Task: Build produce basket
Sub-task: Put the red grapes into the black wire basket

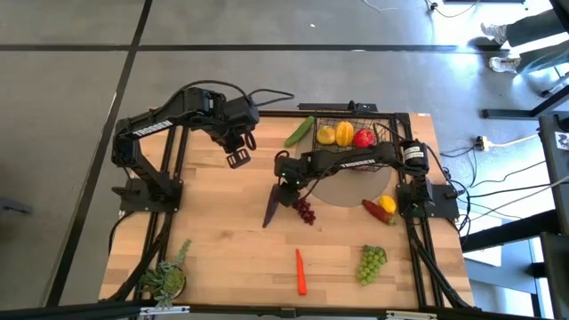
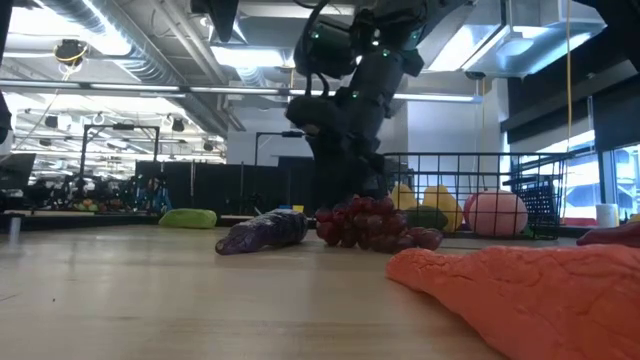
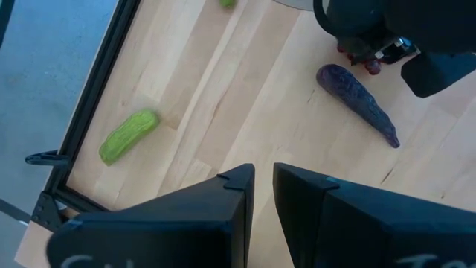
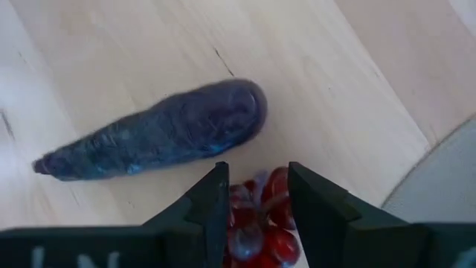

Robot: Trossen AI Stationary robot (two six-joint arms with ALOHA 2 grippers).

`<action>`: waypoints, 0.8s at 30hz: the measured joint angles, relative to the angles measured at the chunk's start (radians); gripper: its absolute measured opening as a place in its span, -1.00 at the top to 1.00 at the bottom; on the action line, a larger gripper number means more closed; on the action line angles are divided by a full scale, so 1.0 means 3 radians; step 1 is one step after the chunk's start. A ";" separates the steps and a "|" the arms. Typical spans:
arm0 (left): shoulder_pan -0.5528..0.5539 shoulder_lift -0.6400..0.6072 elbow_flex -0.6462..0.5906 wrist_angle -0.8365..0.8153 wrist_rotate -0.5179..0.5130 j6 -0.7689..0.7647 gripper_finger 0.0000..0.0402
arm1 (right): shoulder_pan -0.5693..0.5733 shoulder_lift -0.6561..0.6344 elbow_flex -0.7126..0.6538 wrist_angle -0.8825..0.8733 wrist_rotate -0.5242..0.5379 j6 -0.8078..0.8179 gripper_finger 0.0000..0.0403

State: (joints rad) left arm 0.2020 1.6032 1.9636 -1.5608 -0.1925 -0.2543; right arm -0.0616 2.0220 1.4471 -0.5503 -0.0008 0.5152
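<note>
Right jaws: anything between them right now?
Yes. In the right wrist view the right gripper straddles the dark red grapes; the eggplant lies just beyond, outside the jaws.

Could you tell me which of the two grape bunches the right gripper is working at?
The dark red grapes mid-table beside the purple eggplant; the right gripper straddles them, while the green grapes lie apart near the front edge.

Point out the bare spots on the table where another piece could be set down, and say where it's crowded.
Free: the wood between the potted plant and the carrot, and the stretch below the left hand. Crowded: around the right hand, with the eggplant and dark grapes close by, and the basket, already holding fruit.
</note>
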 joint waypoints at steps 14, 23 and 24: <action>0.0001 0.0000 0.0000 -0.0004 0.0000 0.0009 0.79 | -0.0043 -0.0001 0.0000 -0.0014 0.0058 0.0009 0.96; 0.0001 0.0000 0.0000 -0.0004 -0.0001 0.0009 0.79 | -0.0043 -0.0001 0.0141 -0.0295 0.0112 -0.0066 0.99; 0.0000 0.0000 0.0000 -0.0004 0.0000 0.0009 0.79 | -0.0043 -0.0001 0.0215 -0.0392 0.0112 -0.0091 0.99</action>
State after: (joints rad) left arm 0.2020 1.6032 1.9636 -1.5619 -0.1925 -0.2516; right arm -0.0746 2.0216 1.5115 -0.6680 0.0326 0.4880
